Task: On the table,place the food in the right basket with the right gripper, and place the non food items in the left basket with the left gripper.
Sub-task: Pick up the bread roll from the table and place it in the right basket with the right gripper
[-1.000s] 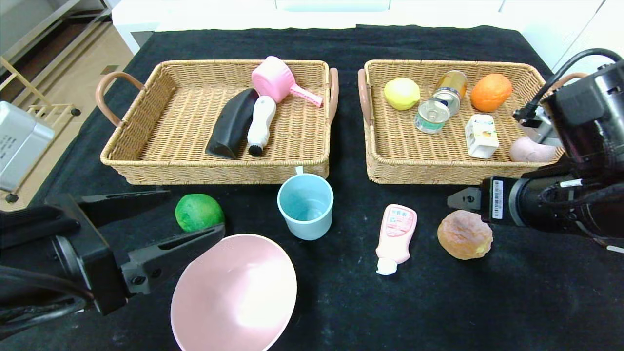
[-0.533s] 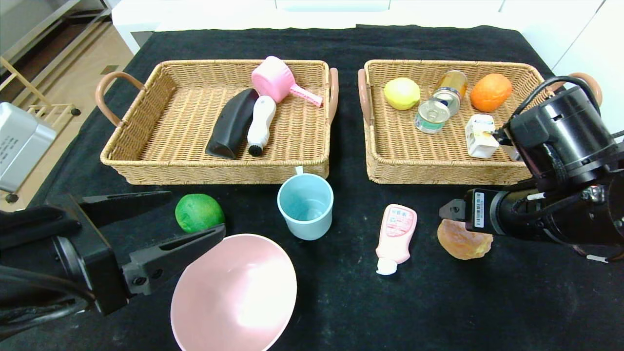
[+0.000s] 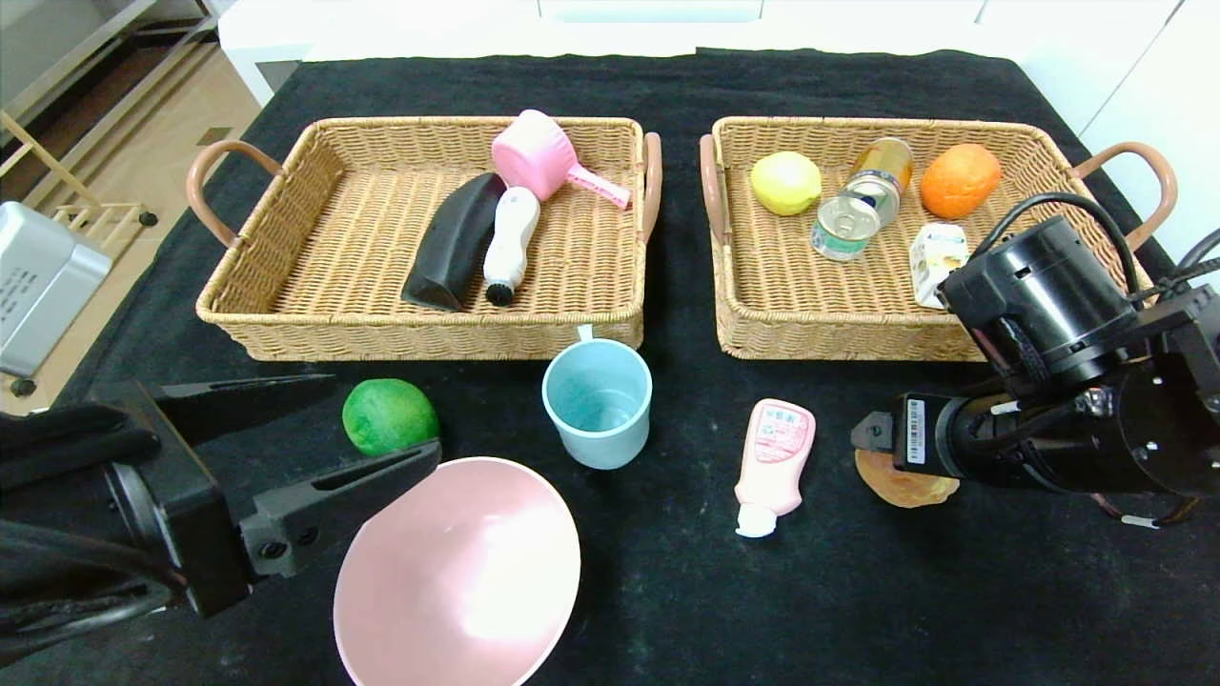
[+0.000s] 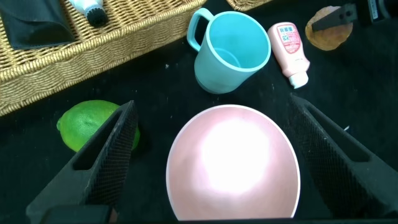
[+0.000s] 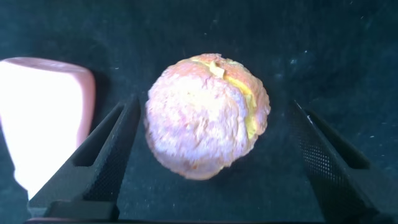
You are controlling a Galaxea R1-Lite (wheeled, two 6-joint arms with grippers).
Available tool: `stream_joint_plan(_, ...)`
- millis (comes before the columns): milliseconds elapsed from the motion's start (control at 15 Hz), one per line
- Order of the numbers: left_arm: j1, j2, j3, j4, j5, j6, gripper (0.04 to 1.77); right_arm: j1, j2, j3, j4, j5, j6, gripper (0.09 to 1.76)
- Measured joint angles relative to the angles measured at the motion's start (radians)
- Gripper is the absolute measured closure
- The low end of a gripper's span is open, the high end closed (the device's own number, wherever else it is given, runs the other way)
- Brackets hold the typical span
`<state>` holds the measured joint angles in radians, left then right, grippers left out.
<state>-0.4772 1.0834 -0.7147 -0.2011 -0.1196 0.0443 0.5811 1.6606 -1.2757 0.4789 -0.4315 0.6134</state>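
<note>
Directly below our right pincer (image 5: 208, 162) sits the bread roll (image 5: 208, 115), a rounded, crusty bun on the black counter (image 3: 858, 591), with no clear long axis; its yellowish split seam faces up and to one side in the right wrist view. Our right fingers (image 5: 99, 155) stand wide apart, one on either side of the roll, neither touching it. From the head view the right pincer (image 3: 872, 431) hovers over the roll (image 3: 905, 486) and hides its far half, just in front of the right basket (image 3: 762, 333).

Beside the roll lies the pink bottle (image 3: 774, 464), flat on the counter, its long axis running roughly toward and away from us, white cap at the near end. Next comes the blue mug (image 3: 598, 402), upright, its handle pointing toward the left basket (image 3: 286, 333). The pink bowl (image 3: 457, 572) rests nearest to us, tilted, and the green lime (image 3: 389, 414) lies just beyond it.

Our left pincer (image 4: 211, 155) hangs over the bowl (image 4: 233, 165) with its fingers (image 4: 106, 155) spread wide, gripping nothing; the lime (image 4: 93, 124) shows just past one finger.

The right basket holds a lemon (image 3: 784, 183), an orange (image 3: 960, 179), two cans (image 3: 863, 200) and a small carton (image 3: 934, 257). The left basket holds a black case (image 3: 453, 243), a white brush (image 3: 510, 243) and a pink scoop (image 3: 548, 157).
</note>
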Motion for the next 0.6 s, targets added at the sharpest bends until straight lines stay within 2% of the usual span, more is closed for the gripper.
stream_joint_plan(600, 0.000, -0.003, -0.002, -0.001, 0.000, 0.000, 0.09, 0.002, 0.036, 0.012, -0.031, 0.000, 0.012, 0.15)
